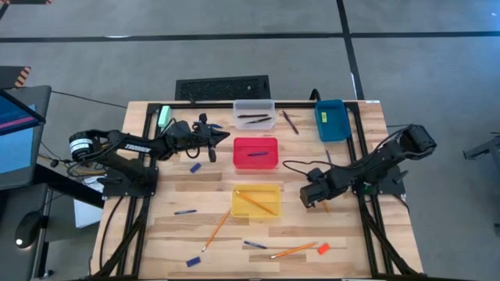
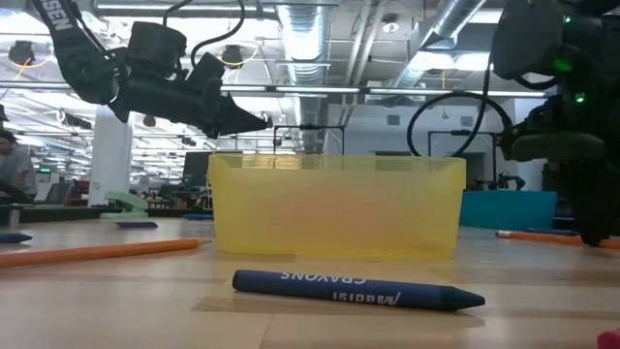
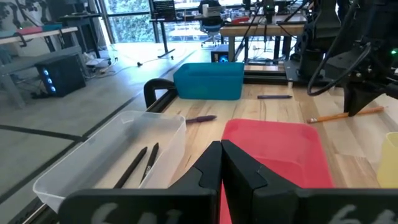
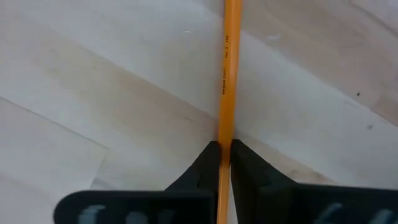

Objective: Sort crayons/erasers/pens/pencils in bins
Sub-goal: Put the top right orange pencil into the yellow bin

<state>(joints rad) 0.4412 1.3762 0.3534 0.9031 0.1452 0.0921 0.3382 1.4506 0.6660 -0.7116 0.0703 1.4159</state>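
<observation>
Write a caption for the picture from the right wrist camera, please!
The right gripper pinches a long orange pencil lying on the pale wooden table.

Bare table (image 1: 168, 234) lies open; yellow bin (image 1: 255, 200) blocks the middle.

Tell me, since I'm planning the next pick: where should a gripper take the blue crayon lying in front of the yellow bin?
Grip the blue crayon at mid-length, from straight above, fingers across its width. It lies flat, clear of the yellow bin.
</observation>
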